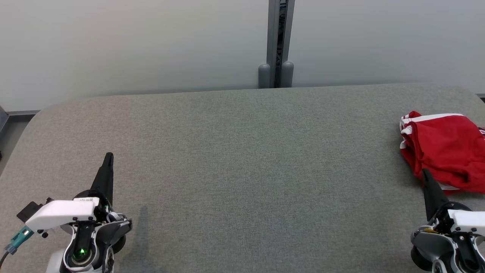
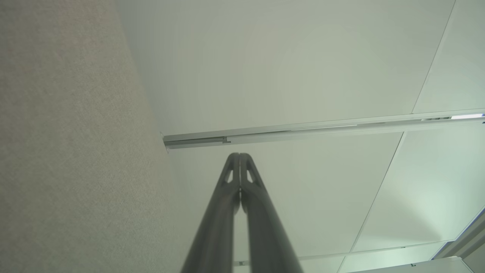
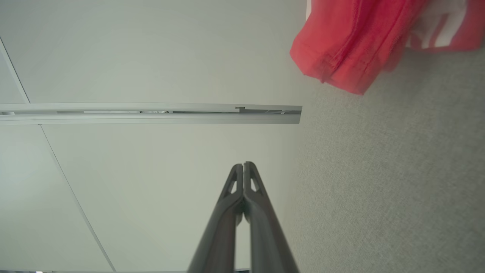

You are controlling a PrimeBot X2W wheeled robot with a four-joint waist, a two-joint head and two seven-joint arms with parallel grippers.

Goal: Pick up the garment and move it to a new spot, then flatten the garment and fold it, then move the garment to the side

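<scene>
Left gripper (image 1: 109, 156): at the lower left of the head view, above the near left part of the counter. Its two long dark fingers are pressed together with nothing between them, and they point away from the robot.

Counter (image 1: 242, 151): a wide surface covered in grey woven fabric, with rounded far corners. It stretches across the scene, and its middle is bare fabric.

Wall panels (image 1: 132, 45): pale and plain, rising directly behind the far edge of the counter.

Metal post (image 1: 278, 38): a grey upright between two panels, behind the counter a little right of centre, with two rounded grey caps at its foot.

Garment (image 1: 443, 148): red cloth with white stripes, lying folded in a compact bundle at the far right of the counter. The right edge of the head view cuts it off.

Right gripper (image 1: 425, 171): at the lower right of the head view, fingers closed tight and empty. In that view the tip lines up with the garment's near left edge. The right wrist view shows a strip of bare counter between the fingertips and the red cloth.
</scene>
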